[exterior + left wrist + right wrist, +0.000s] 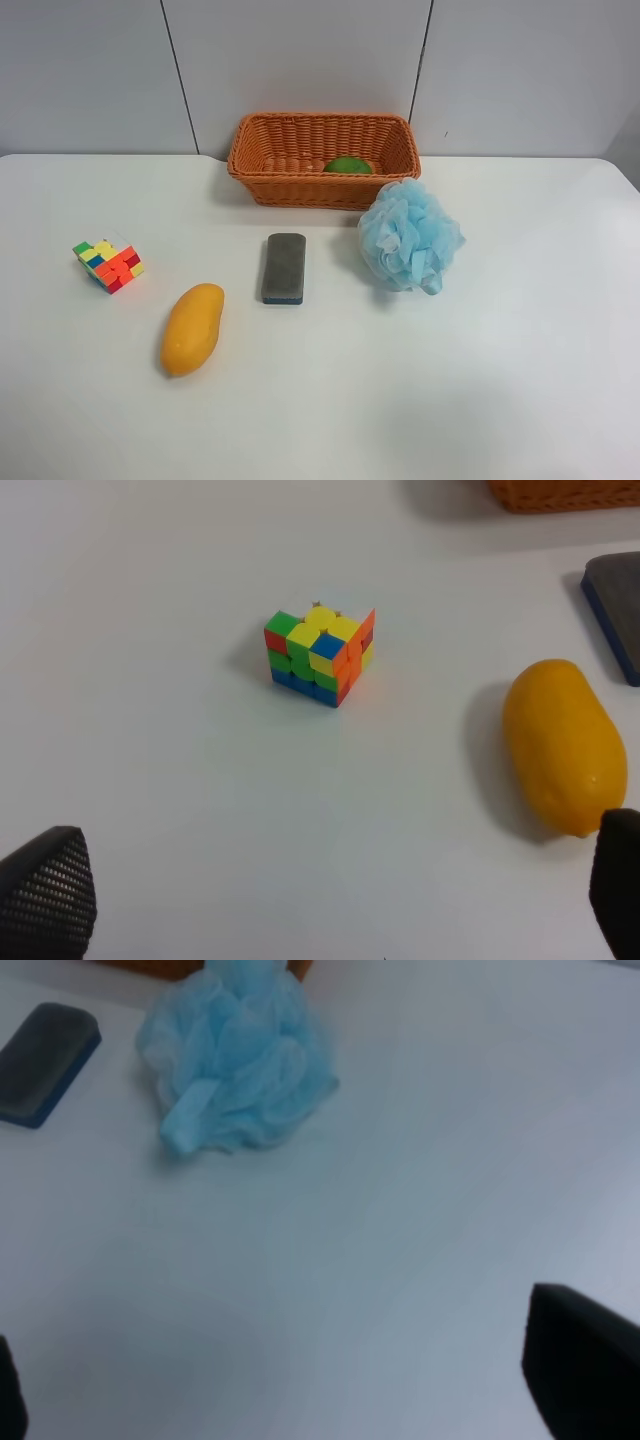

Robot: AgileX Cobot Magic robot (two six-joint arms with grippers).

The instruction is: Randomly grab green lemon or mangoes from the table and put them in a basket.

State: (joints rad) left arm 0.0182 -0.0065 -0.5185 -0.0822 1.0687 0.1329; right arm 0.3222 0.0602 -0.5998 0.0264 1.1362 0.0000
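Observation:
The orange-yellow mango (192, 328) lies on the white table (520, 380) at the front left of the exterior high view. It also shows in the left wrist view (565, 745), close to one fingertip (620, 880). The green lemon (348, 165) lies inside the wicker basket (260, 150) at the back. My left gripper (330, 900) is open and empty above the table. My right gripper (300, 1400) is open and empty over bare table. Neither arm shows in the exterior high view.
A multicoloured puzzle cube (108, 265) (320, 655) sits left of the mango. A grey-and-blue eraser block (284, 267) (45, 1060) lies in the middle. A light-blue bath pouf (410, 236) (235, 1060) stands by the basket's right front corner.

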